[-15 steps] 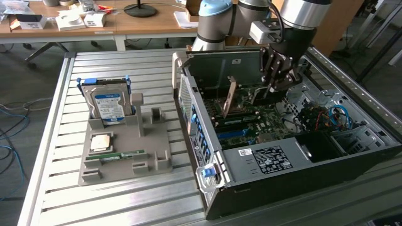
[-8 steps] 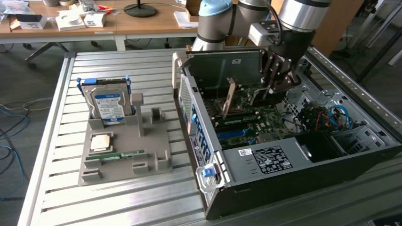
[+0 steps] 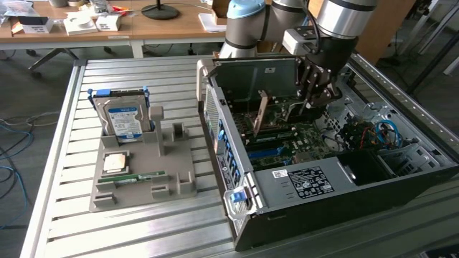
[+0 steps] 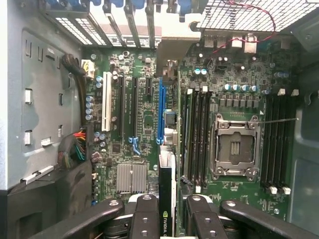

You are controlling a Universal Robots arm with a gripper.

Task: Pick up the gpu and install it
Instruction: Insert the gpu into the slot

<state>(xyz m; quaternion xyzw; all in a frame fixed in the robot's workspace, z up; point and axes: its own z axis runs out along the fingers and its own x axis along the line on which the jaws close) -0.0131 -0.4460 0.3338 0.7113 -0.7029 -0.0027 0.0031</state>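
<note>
**Trainee:** What stands where?

**Tech:** Near the bench's (image 3: 64,215) edge on the exterior view's left, the tray (image 3: 143,172) carries the drive (image 3: 123,118). Toward the right edge, inside the case (image 3: 301,185), the gripper (image 3: 319,99) pinches the gpu (image 4: 167,194) edge-on by the blue slot (image 4: 160,112).

**Trainee:** How is seating done well?

**Tech:** Hold the card upright, parallel to the slot, bracket toward the rear openings; press evenly.

**Trainee:** Which view helps?

**Tech:** The wrist view gives card-to-slot alignment. The exterior view gives the gripper's height over the board.
</note>
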